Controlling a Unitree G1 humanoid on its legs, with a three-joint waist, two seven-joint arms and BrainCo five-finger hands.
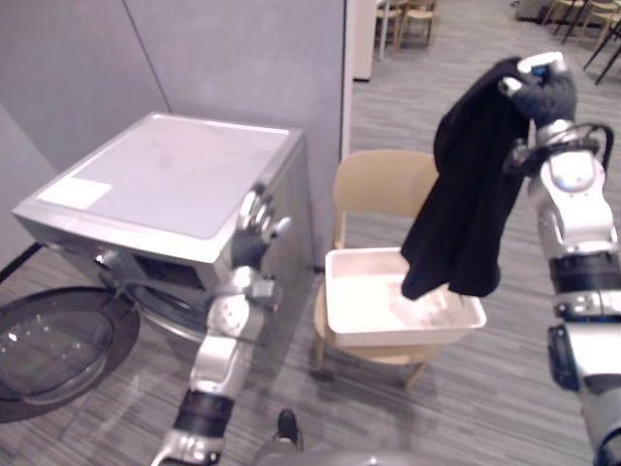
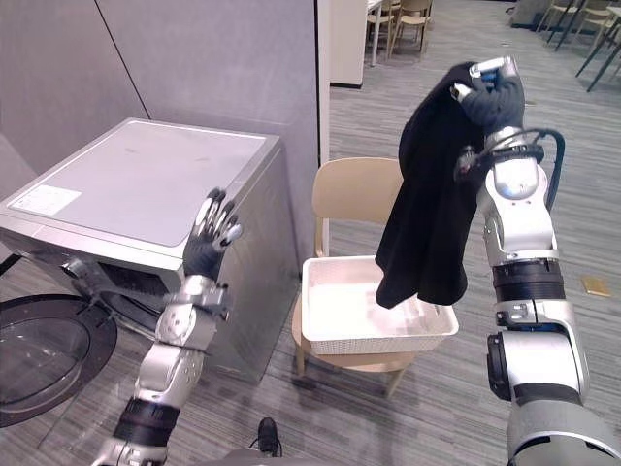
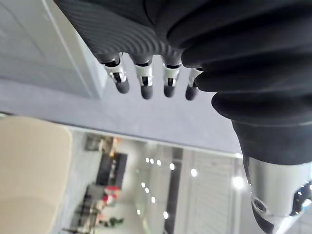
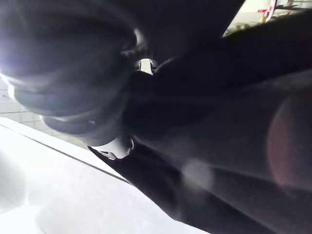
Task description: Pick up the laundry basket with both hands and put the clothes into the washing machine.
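Right hand (image 1: pixel 543 92) is raised high, fingers closed round the top of one black garment (image 1: pixel 471 194); the soft, limp cloth hangs down in long folds, its hem over the mouth of the basket (image 1: pixel 364 301), and I cannot tell whether it touches; left hand (image 1: pixel 254 228) is lifted in front of the washer's (image 1: pixel 165 175) near corner, fingers straight and spread, holding nothing.

Floor (image 1: pixel 466 408) is grey, wood-grained planks running through a wide room; smooth grey partition walls (image 1: pixel 194 49) stand behind the washer; a few more chairs (image 1: pixel 417 15) stand far back.

One washer, boxy, silver-grey metal with a flat pale top; its one round door (image 1: pixel 53 354), dark-rimmed with clear glass, is swung open low at my left; one chair (image 1: pixel 378 184), tan wood with a curved back, stands just beside the washer; one basket, white, rectangular, with finely patterned sides and a plain rim, sits on that chair's seat; something pale lies in its bottom below the garment, too unclear to name.
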